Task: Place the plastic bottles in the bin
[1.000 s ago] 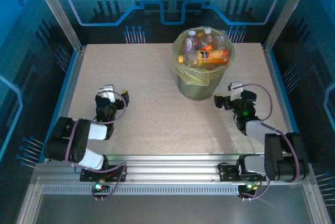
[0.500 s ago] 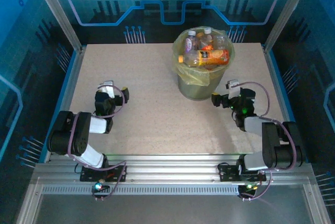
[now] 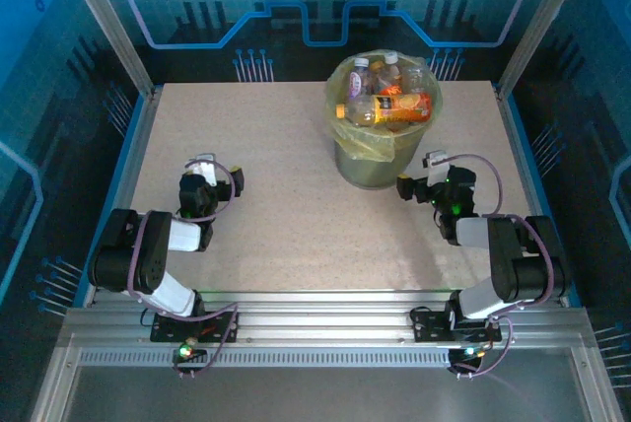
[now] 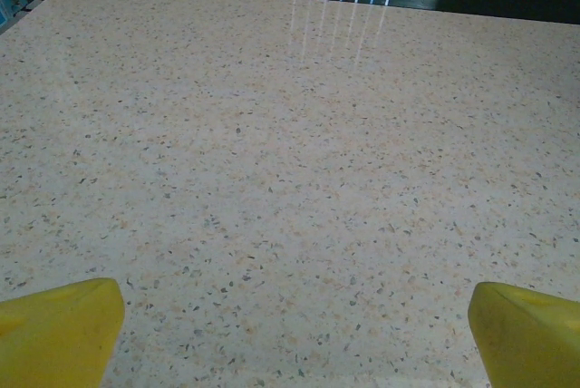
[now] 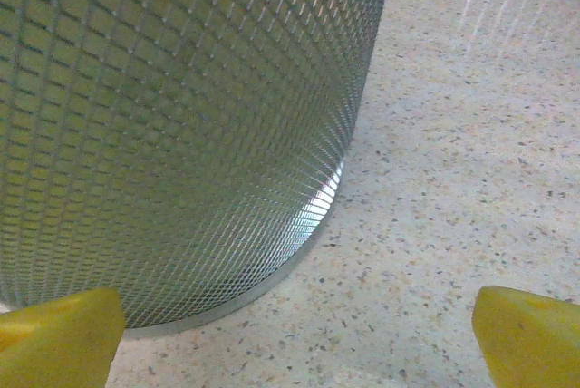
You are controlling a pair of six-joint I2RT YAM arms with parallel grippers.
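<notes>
- Standing upright on the far half of the table [image 3: 266, 136], a little right of centre, the bin [image 3: 379, 168] holds the plastic bottles [image 3: 380, 82], heaped to its brim, as I watch from the overhead camera. It is grey-green, with a yellow-green bag [image 3: 367, 142] folded over its rim.
- Labels show as red, orange and white patches. Any writing on them is too small for me to read.
- The plainest of them, an orange bottle [image 3: 402, 106] with a red band, lies on its side atop the heap. Its long axis runs left to right, and the left end carries the cap.
- Behind it, two white-capped bottles [image 3: 361, 67] point their caps upward.
- My left gripper [image 3: 218, 173] sits low over bare speckled tabletop, well left of the bin, with its yellow fingertips [image 4: 60, 330] spread wide and holding nothing.
- My right gripper [image 3: 419, 174] waits just beside the bin's right flank, the mesh wall close before its wrist camera, jaws fully apart and empty.
</notes>
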